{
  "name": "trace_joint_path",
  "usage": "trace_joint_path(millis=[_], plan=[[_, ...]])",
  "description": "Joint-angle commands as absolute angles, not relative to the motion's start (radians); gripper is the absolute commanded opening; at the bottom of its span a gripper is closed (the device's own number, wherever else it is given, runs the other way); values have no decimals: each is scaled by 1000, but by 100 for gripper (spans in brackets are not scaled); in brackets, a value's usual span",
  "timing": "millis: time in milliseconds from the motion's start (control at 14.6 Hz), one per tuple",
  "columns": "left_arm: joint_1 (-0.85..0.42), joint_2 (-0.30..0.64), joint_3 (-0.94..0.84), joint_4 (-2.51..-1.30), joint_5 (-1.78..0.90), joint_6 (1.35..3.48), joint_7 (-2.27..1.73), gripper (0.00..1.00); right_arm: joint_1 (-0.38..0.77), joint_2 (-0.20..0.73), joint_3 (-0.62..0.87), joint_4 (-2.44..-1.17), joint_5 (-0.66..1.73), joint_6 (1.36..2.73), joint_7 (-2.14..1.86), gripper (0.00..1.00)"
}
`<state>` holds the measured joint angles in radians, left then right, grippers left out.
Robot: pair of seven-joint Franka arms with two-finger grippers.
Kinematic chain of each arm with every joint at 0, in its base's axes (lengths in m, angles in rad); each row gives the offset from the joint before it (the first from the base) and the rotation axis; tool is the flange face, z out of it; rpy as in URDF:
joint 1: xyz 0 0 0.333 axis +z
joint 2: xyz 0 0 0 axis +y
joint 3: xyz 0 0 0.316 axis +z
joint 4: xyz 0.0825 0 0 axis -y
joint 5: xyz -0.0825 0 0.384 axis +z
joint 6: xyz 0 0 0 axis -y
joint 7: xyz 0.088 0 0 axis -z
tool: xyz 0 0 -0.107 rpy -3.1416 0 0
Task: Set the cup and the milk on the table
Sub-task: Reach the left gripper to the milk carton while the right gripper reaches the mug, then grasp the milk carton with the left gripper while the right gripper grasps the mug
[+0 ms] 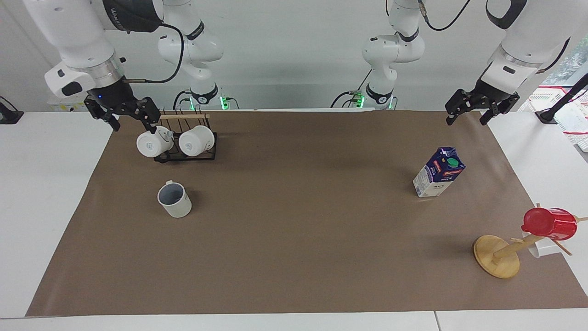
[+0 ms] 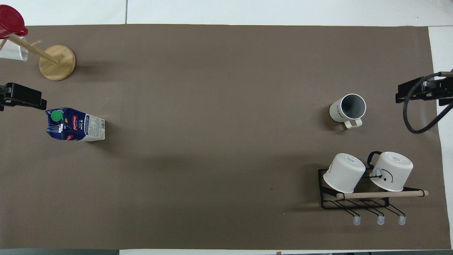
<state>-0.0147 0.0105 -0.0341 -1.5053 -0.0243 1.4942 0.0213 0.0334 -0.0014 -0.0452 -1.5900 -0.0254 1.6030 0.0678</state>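
1. Toward the right arm's end of the table [image 1: 46,193], on the brown paper sheet [image 1: 294,257], I note the cup [image 1: 174,199] standing upright, mouth up, free of any grip. Its loop handle points toward the robots, seen best from overhead [image 2: 347,109].
2. Right gripper [image 1: 129,117] hangs over the edge of the paper just beside the black mug rack [image 1: 183,138], fingers spread and empty. From it, the cup lies farther from the robots than the rack and slightly toward the table's middle. This arm is clearly the nearer one to the cup.
3. Milk carton [image 1: 438,178] stands upright near the left arm's end, green cap facing the camera across the table, long axis vertical. Nothing touches it.
4. Left gripper [image 1: 468,114] hovers over the paper's corner, fingers apart and empty. The carton sits farther from the robots than that gripper, almost straight out from it. Left arm is the nearer one here.
5. My judgement: both task items already rest on the table, each well apart from its gripper. Any reach would go outward and down, each arm on its own end.
6. Risk I'd watch: two white mugs [image 1: 177,141] on the rack sit just under the right gripper's path.
7. Wooden mug tree [image 1: 498,255] with the red cup [image 1: 549,224] is well clear.
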Motion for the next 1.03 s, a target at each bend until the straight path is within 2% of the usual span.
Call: trace_joint_path(millis=[0,137,274,480,617,754,960], plan=[[-8,-5,-31,-1528,-43,1506,38,100,14,-38,-37,-1667,-17,1692,-67,100],[-8,-6,-31,-1532,-44,1509,37,100,3,-23,-38,-1733,-9,1780,-190,100],[-8,-12,-29,-1549,-44,1531,37,100,-14,12,-38,-1828,34,1946,-335,100],[-5,-31,-23,-1609,-44,1586,35,100,-17,99,-38,-1900,37,2153,-455,100],[12,-63,-21,-1731,-44,1699,34,100,-25,158,-38,-1937,37,2258,-530,100],[17,-81,-21,-1846,-44,1810,38,100,-29,190,-38,-1956,37,2284,-581,100],[34,-80,-21,-1933,-44,1911,40,100,-37,245,-38,-1971,40,2358,-626,100]])
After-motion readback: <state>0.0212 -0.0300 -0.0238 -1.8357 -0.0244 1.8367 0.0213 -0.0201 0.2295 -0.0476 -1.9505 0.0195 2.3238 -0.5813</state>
